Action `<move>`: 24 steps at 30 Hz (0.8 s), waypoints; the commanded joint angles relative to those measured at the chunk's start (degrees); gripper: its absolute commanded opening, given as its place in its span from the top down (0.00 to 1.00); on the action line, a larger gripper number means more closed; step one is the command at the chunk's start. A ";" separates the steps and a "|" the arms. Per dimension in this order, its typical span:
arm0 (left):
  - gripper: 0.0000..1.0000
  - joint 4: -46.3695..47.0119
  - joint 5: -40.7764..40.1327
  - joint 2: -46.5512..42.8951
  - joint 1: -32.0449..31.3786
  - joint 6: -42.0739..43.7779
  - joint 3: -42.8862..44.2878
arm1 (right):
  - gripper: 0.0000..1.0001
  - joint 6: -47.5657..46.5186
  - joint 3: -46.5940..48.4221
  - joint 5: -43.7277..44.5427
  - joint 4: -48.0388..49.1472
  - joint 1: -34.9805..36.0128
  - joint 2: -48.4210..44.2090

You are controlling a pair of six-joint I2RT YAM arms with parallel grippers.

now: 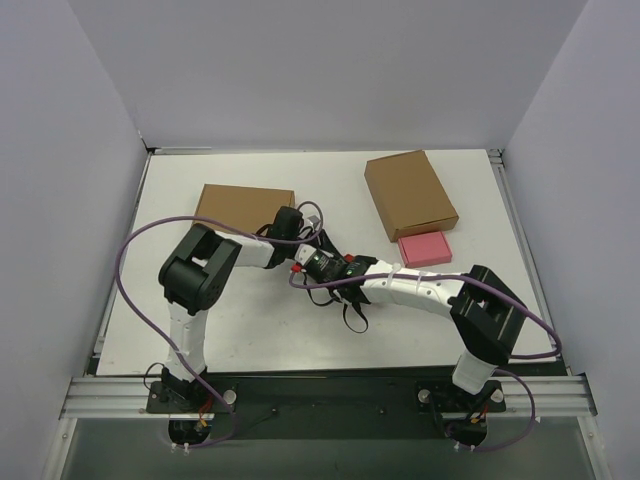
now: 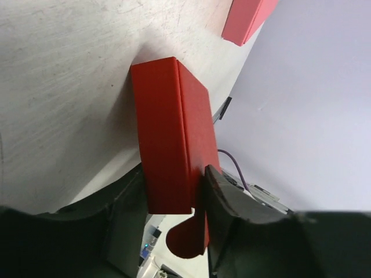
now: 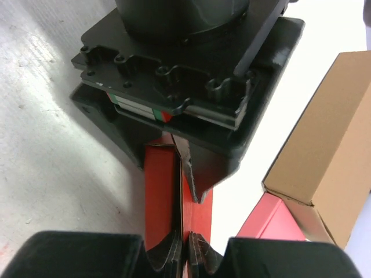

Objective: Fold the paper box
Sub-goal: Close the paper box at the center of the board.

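paper box [image 2: 165, 121] clamped in left end effector [image 2: 174, 188] and right end effector [image 3: 185, 248]

L white-and-black arm [image 1: 240, 250] forearm stretched right, R white-and-black arm [image 1: 420, 288] forearm stretched left, wrists meet mid-table. L black two-finger gripper [image 2: 171, 188] clamps bright red cardboard box [image 2: 168, 127]; R black two-finger gripper [image 3: 183, 246] pinched near-shut on its thin edge.

The bright red cardboard box [image 2: 168, 133], folded into a slim block with one rounded tab loose, is left of the pink box [image 1: 424, 249].
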 commanded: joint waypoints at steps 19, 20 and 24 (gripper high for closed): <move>0.69 10.82 1.17 -2.42 0.02 -10.29 -3.85 | 0.36 6.85 -0.26 0.81 -3.00 -0.19 0.30; 0.69 10.65 1.26 -2.68 0.02 -10.29 -3.94 | 0.36 7.02 -0.08 1.26 -3.00 -0.45 0.65; 0.69 10.47 1.35 -3.91 0.02 -10.73 -5.69 | 0.41 6.50 -0.08 2.84 -2.65 -1.95 3.11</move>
